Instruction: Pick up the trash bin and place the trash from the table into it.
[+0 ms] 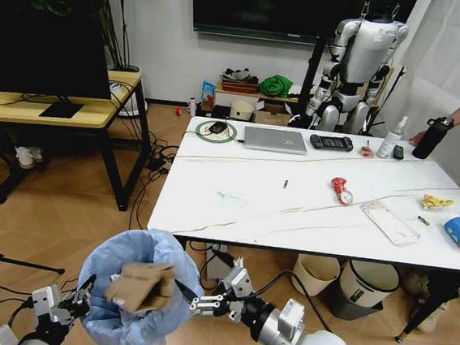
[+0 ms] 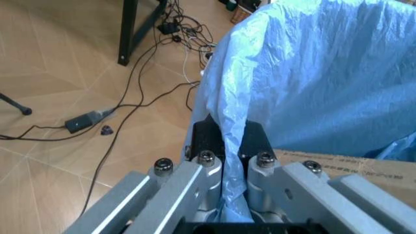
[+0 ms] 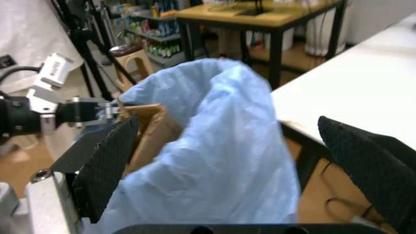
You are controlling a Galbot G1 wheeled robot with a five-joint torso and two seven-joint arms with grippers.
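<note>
trash bin before the table, cardboard in it

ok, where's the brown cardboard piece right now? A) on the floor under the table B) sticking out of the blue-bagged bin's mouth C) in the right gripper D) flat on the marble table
B: the cardboard sits in the mouth of the trash bin, whose bag edge the left gripper pinches, while the right gripper is open beside the bin.
</note>
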